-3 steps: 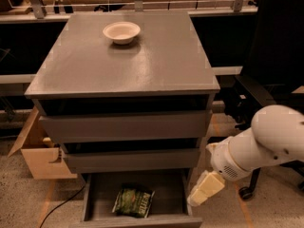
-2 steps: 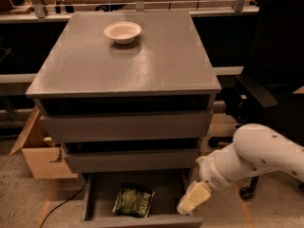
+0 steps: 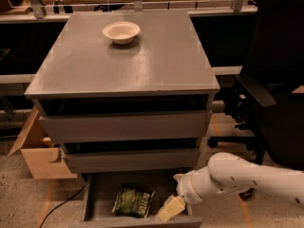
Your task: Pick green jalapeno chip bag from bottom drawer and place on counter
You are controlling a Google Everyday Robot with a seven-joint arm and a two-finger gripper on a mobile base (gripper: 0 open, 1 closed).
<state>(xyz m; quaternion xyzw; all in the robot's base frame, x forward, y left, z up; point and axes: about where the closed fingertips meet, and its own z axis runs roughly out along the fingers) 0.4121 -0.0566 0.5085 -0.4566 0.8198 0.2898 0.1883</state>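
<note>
One gripper (image 3: 171, 208) is hanging over the front right corner of the open bottom drawer (image 3: 97, 201); it is open. The green jalapeno chip bag (image 3: 133, 202) is lying flat inside the bottom drawer, just left of the gripper. Above the bottom drawer, a white bowl (image 3: 121, 32) is sitting on the bench (image 3: 156, 65).
</note>
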